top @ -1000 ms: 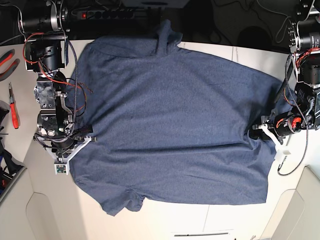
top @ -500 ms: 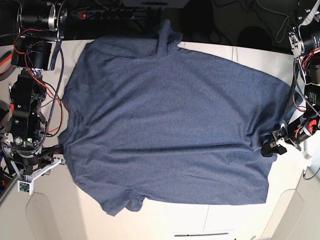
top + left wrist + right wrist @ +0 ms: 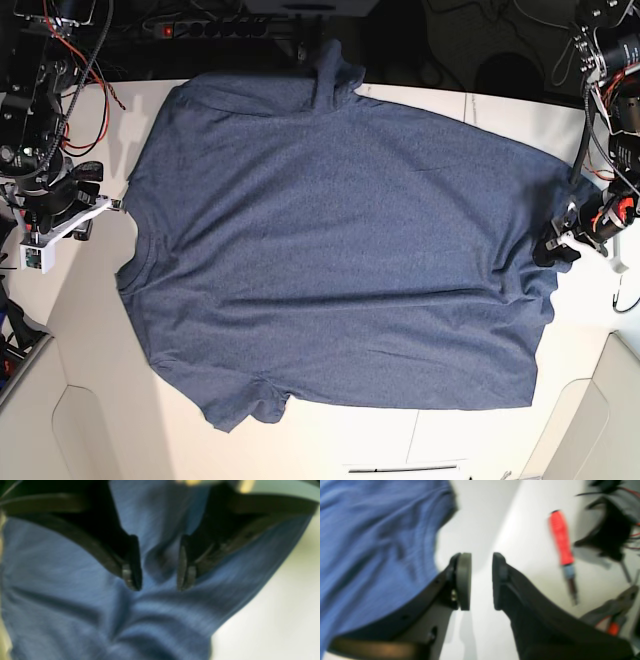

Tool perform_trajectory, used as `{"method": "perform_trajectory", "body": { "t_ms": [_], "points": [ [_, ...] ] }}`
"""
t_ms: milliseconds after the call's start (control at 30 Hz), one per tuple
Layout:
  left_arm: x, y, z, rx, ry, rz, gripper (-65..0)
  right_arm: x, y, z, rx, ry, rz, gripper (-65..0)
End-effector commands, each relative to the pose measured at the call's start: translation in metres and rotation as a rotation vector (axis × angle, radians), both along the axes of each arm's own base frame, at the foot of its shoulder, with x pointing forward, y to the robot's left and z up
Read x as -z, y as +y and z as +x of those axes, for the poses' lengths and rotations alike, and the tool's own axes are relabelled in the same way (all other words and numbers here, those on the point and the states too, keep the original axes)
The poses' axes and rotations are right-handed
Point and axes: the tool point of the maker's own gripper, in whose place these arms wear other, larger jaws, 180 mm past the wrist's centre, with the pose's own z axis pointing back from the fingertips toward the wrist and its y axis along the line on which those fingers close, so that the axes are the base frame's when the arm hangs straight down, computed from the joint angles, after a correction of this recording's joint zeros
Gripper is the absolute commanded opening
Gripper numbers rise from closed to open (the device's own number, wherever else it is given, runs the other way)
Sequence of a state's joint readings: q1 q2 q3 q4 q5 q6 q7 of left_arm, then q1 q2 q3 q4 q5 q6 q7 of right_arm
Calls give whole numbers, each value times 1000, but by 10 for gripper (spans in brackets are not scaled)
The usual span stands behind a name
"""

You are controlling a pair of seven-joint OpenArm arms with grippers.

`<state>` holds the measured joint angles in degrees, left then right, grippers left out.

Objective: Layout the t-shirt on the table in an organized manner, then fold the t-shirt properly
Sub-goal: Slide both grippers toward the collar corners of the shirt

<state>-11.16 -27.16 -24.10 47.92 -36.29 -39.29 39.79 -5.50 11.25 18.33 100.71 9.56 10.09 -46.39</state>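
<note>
The navy t-shirt (image 3: 340, 240) lies spread flat on the white table (image 3: 420, 440), plain side up. Its collar faces the left side of the base view, and one sleeve (image 3: 335, 65) hangs over the far edge. My left gripper (image 3: 555, 245) hovers just over the hem at the right. In the left wrist view its fingers (image 3: 132, 576) stand apart around a raised ridge of t-shirt (image 3: 160, 560) cloth, not pinching it. My right gripper (image 3: 97, 205) hovers over bare table beside the collar. In the right wrist view the right gripper (image 3: 482, 582) is open and empty, with the t-shirt (image 3: 375, 542) to its left.
A red-handled screwdriver (image 3: 561, 542) and pliers (image 3: 615, 607) lie on the table beyond the right gripper. A power strip (image 3: 220, 25) and cables run along the far edge. White side panels (image 3: 600, 420) stand at the near corners.
The right arm has drawn back from the collar, out to the left and toward the far side. The left gripper shifted slightly outward at the hem and its jaws widened.
</note>
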Motion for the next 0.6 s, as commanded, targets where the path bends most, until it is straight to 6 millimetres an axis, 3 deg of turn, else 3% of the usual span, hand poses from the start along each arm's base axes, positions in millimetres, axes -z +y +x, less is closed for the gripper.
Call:
{"method": "perform_trajectory", "body": {
  "t_ms": [0,67,133,300,567],
  "points": [
    [-21,13,15,-11,-76,30,-493,-17,4,6,-24,-56,13,-534],
    [-15,17,9,-2,-61,72,-557,-23,18,0,-53,-67,69,-547],
    [-10,20,6,4,-38,100,-581,-25,30,-7,-79,-72,114,-547],
    [4,42,-5,-83,65,184,-581,-8,47,-32,-82,-13,204,-547],
    [15,38,-20,-75,135,160,-581,15,71,-67,-55,64,321,-547]
  ]
}}
